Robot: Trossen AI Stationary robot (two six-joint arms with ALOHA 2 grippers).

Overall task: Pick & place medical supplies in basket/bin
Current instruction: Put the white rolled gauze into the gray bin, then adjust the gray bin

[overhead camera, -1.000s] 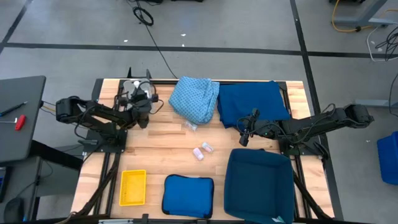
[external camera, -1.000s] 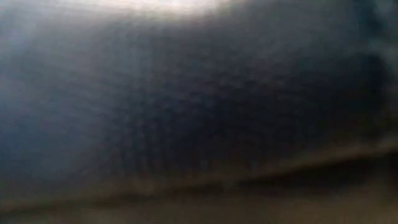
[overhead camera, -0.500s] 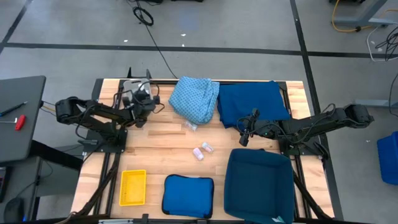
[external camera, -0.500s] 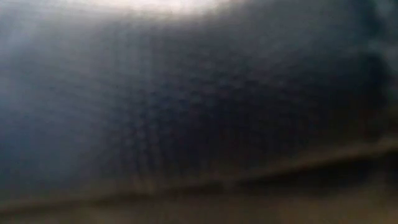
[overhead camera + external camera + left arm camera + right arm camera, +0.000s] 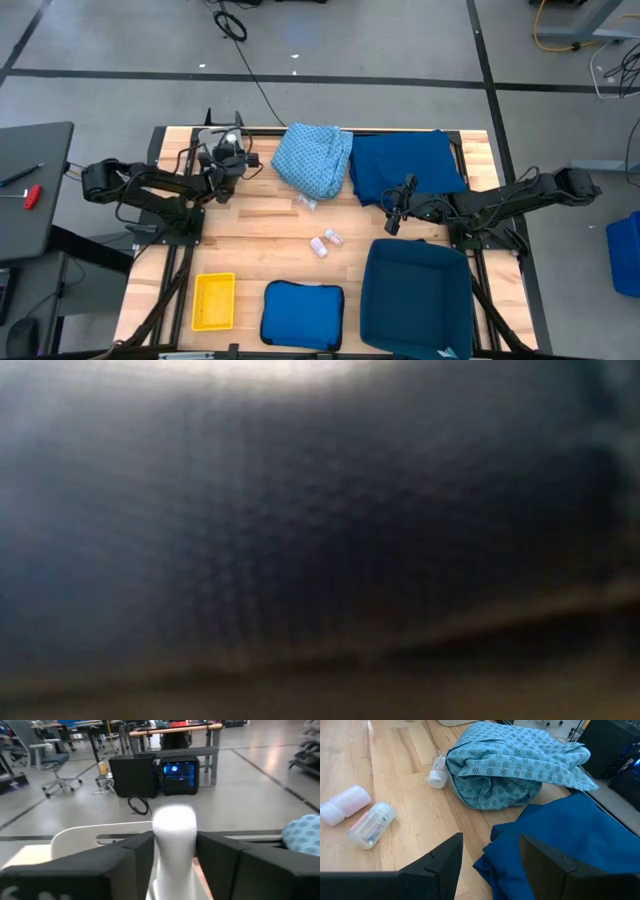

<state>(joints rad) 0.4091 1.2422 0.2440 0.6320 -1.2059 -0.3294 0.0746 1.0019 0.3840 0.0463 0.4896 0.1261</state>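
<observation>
My left gripper [image 5: 172, 865], over the small grey plastic tray [image 5: 212, 137] at the table's far left corner, has spread its fingers within the last second; a white roll [image 5: 173, 832] stands between them, not yet grasped. My right gripper [image 5: 490, 857] waits apart above the dark blue cloth [image 5: 560, 845]. Two pale bottles [image 5: 325, 242] lie mid-table, not yet collected.
</observation>
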